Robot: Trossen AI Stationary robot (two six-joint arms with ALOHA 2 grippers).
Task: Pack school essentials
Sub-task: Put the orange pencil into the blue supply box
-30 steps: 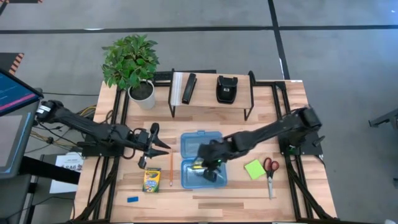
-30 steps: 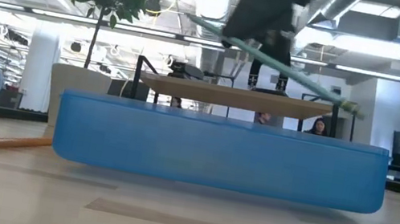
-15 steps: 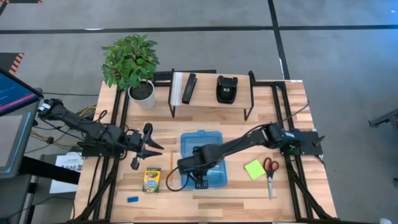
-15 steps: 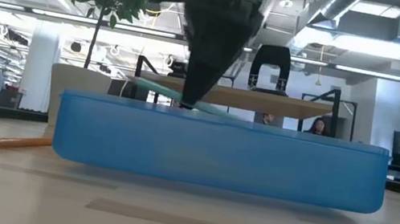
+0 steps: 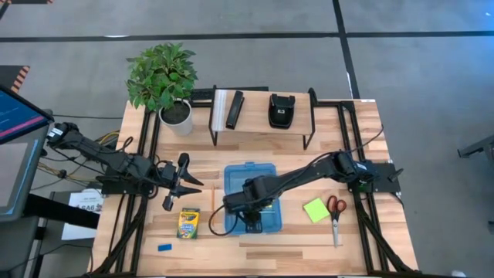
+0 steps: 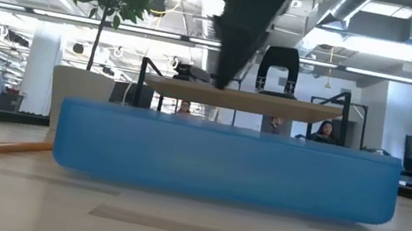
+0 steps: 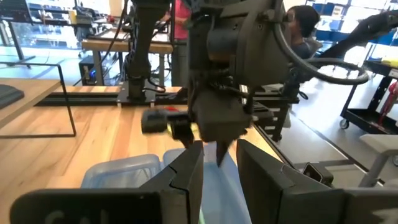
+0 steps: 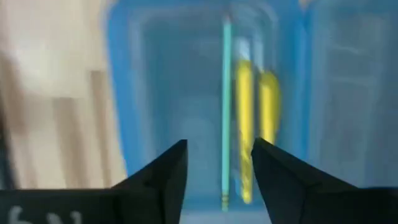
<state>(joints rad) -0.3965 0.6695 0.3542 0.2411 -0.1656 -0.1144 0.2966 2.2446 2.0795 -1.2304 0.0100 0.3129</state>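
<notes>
The blue plastic box (image 5: 251, 197) stands open on the table's middle, its lid on the far side. Inside it the thin teal pen (image 8: 226, 106) lies beside two yellow pencils (image 8: 245, 124). My right gripper (image 8: 219, 174) hangs open just above the box (image 6: 223, 160), pointing down, touching nothing. My left gripper (image 5: 189, 176) waits open left of the box. On the table lie another pencil (image 6: 3, 149), the crayon box (image 5: 187, 222), the blue eraser (image 5: 164, 247), the lime sticky-note pad (image 5: 316, 209) and the orange-handled scissors (image 5: 336, 212).
A potted plant (image 5: 164, 77) stands at the far left. A low shelf (image 5: 262, 123) at the far edge carries black and white bar-shaped things and a black hole punch. Bare wood lies near the front edge. People show in the room behind.
My right gripper has carried the teal pen down into the blue box, then opened and let go. The pen now lies in the box beside the pencils, and the gripper has risen a little above the rim.
</notes>
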